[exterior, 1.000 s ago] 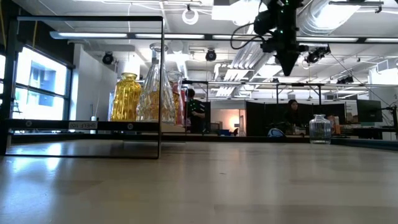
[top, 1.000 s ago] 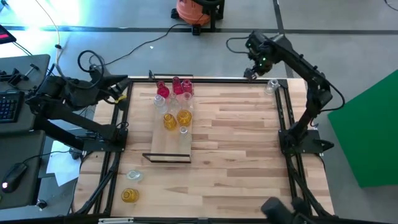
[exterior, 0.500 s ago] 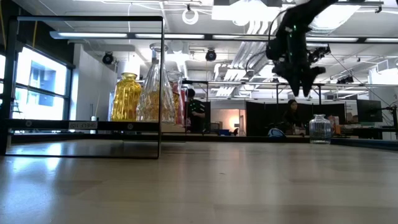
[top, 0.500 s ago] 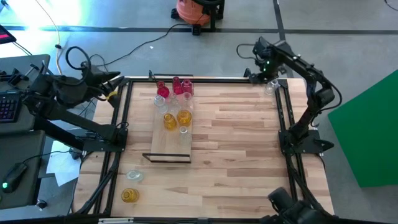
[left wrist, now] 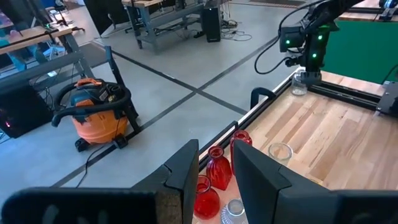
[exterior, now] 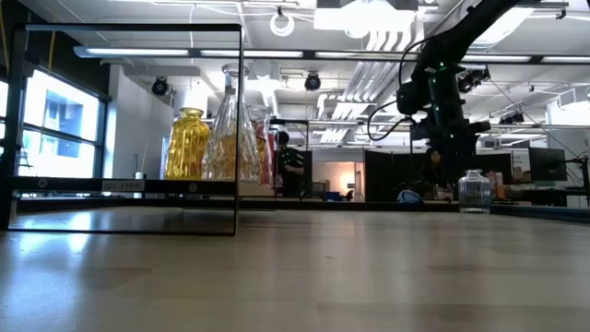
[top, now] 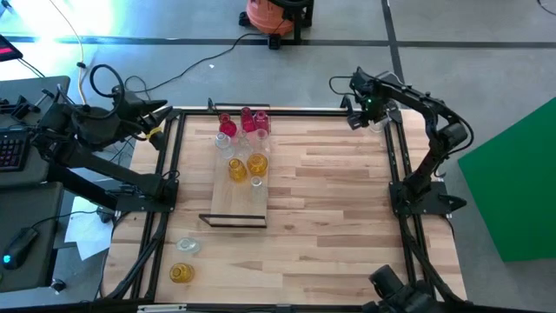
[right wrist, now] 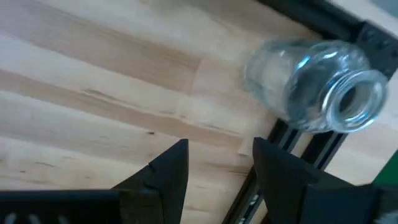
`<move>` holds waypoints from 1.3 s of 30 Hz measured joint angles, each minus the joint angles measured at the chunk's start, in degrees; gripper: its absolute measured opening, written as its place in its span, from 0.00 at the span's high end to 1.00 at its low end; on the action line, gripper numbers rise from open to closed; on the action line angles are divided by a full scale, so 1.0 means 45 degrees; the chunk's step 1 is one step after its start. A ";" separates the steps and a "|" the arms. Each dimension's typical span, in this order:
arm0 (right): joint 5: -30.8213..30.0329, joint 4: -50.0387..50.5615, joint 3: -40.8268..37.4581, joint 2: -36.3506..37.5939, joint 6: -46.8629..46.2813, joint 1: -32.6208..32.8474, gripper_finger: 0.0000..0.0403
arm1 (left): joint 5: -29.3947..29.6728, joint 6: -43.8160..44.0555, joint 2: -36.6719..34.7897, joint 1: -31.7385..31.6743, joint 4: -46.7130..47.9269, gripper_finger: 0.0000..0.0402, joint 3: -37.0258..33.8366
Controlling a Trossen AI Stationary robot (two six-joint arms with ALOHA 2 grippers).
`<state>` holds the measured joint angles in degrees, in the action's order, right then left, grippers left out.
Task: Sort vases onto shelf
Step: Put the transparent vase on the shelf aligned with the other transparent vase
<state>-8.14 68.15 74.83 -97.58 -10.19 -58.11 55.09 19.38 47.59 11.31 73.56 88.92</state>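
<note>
One vase in reach: my right gripper (top: 365,111) hangs over the far right corner of the table (top: 330,200), fingers (right wrist: 163,171) parted with nothing between them, a clear vase (right wrist: 314,87) standing just beyond the tips.
Where that vase sits: hard against the black frame rail (top: 393,152) at the table's far right edge, upright on the wood; in the low view my gripper (exterior: 452,148) is just left of it and above its mouth (exterior: 474,172).
My other hand: the left gripper (top: 161,122) waits off the far left corner, its fingers (left wrist: 189,171) parted a little and empty.
Shelf: the light-wood shelf (top: 228,202) lies left of centre; red vases (top: 228,127) crowd its far end, amber ones (top: 256,163) stand behind them toward me, and a small clear one (top: 257,183) is nearest.
Left to sort: an amber vase (top: 180,273) and a clear one (top: 188,247) stand at the near left edge, well apart from the shelf.
Risk, the rail: I judge a finger could strike the frame as I come down, since the vase leaves no room on that side.
Risk, the glass: smooth and round, it may slip or tip off the edge if I close off-centre.
Risk, the shelf: setting it among crowded vases could knock a neighbour.
</note>
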 joint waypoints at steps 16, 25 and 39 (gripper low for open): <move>-0.1300 -0.0416 0.0688 0.0005 0.0623 -0.0767 0.64 | -0.0032 0.0826 0.0000 0.0000 -0.0010 0.78 0.0000; -0.1457 -0.0619 0.0688 0.0005 -0.0370 -0.0748 0.64 | -0.0509 0.1019 0.0005 0.0000 -0.0010 0.78 0.0000; -0.1143 -0.0930 0.0688 0.0015 -0.3691 -0.0386 0.64 | -0.0787 0.0534 0.0039 0.0000 0.0015 0.78 0.0000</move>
<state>-13.29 63.96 77.93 -97.51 -26.80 -59.84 51.55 21.78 47.77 11.31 73.62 88.92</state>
